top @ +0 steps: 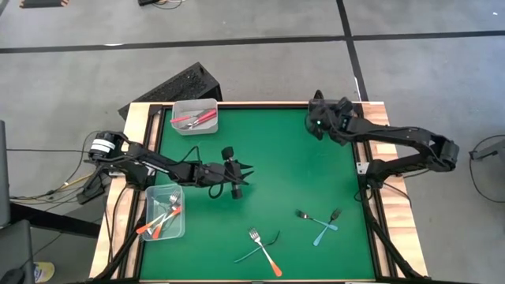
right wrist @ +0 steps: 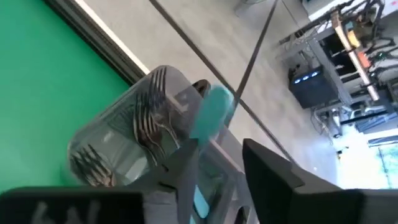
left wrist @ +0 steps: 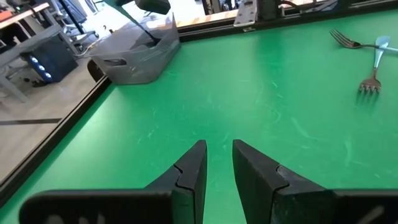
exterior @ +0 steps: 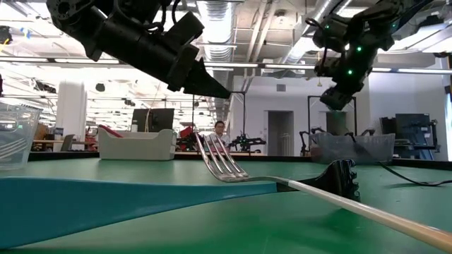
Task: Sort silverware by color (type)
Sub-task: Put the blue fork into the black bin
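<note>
Releasing teal fork (right wrist: 211, 115) into far-right-corner bin (right wrist: 112, 143); right gripper (right wrist: 221, 148) parted. Left gripper (left wrist: 217, 165) narrow, empty, mid-bench. Next, presumably: fetching near-edge orange fork (top: 266, 254).

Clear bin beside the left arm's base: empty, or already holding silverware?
Holding silverware. The high view shows several orange-handled forks lying inside the clear bin, at least one handle sticking out over its rim.

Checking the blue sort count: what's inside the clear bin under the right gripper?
Several silver fork heads and one teal handle show in the clear bin. The right gripper covers part of it, so no full count.
</note>
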Motion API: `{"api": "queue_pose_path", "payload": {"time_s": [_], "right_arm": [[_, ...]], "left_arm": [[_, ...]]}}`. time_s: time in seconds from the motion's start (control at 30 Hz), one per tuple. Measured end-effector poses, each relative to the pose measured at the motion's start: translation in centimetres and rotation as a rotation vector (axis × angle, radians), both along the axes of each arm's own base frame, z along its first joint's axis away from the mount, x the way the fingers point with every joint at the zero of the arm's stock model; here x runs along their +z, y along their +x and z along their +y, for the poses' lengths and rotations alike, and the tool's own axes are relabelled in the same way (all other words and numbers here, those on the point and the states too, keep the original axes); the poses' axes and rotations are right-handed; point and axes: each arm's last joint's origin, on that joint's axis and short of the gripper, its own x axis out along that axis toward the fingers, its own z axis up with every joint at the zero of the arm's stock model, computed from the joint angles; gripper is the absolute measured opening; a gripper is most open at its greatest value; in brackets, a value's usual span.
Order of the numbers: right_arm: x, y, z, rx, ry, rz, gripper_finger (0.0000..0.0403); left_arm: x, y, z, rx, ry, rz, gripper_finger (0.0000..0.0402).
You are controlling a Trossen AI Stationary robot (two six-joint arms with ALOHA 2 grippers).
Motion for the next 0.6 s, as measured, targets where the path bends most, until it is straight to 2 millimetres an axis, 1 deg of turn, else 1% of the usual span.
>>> {"api": "queue_pose_path", "payload": {"time_s": [0.1,0.2,0.33,0.5,0.6], "right_arm": [[0.2,0.0,0.2,-0.009,-0.005,-0.044,0.0164],[0.1,0.5,0.8,0.034,0.031,-0.094,0.0169],[-0.1,1.5,1.9,0.134,0.09,-0.125,0.0156],[-0.2,2.0,3.0,0.147,0.104,-0.181,0.0136],[-0.3,2.2,3.9,0.161,0.141,-0.22,0.0131]], "left_arm": [[0.0,0.0,0.0,0.001,-0.001,0.002,0.0066],[-0.1,-0.1,0.0,-0.001,-0.002,0.014,0.0066],[-0.2,-0.1,0.0,0.0,-0.001,0.02,0.0066],[-0.2,-0.1,0.0,0.0,-0.001,0.021,0.0067],[-0.2,-0.1,0.0,0.0,-0.001,0.021,0.0067]]}}
